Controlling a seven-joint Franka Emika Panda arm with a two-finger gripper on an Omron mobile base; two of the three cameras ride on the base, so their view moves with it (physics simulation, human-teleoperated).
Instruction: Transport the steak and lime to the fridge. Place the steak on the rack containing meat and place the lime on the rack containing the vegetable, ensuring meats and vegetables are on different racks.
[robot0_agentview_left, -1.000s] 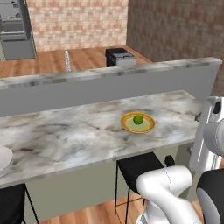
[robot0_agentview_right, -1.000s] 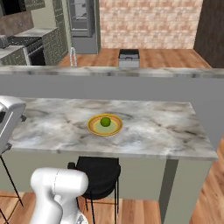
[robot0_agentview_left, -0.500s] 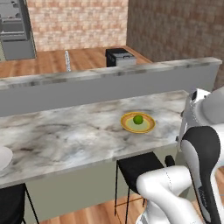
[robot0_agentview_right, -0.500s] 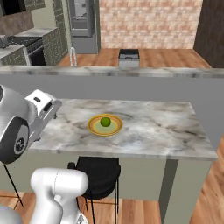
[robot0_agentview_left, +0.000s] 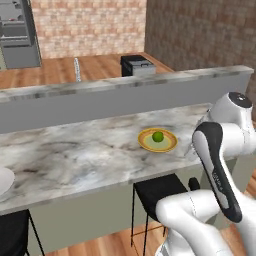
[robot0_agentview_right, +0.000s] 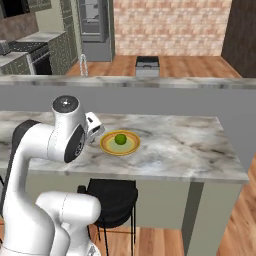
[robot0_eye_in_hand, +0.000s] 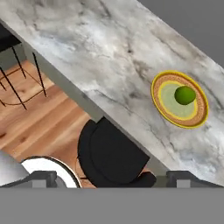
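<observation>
The lime (robot0_agentview_left: 158, 136) is a small green ball resting in the middle of a yellow plate (robot0_agentview_left: 169, 145) on the marble counter. It also appears as the lime (robot0_agentview_right: 120, 138) and the lime (robot0_eye_in_hand: 185, 94). My gripper (robot0_eye_in_hand: 114, 178) is open with nothing between its fingers. It hovers above the counter's near edge and looks down at a stool, with the plate (robot0_eye_in_hand: 162, 104) ahead and to the right. In the right base view the hand (robot0_agentview_right: 94, 125) hangs just left of the plate (robot0_agentview_right: 108, 145). The fridge (robot0_agentview_left: 17, 31) stands far back across the room. The steak is out of view.
A raised grey ledge (robot0_agentview_left: 125, 95) runs behind the counter. A black stool (robot0_eye_in_hand: 114, 153) stands under the counter's near edge. A white dish (robot0_agentview_left: 3, 180) lies at the counter's left end. A black bin (robot0_agentview_right: 147, 65) and a stove (robot0_agentview_right: 30, 55) stand beyond on the wooden floor.
The arm has swung up and forward into both base views. The hand has moved from the side to beside the plate. The lime and plate have not moved.
</observation>
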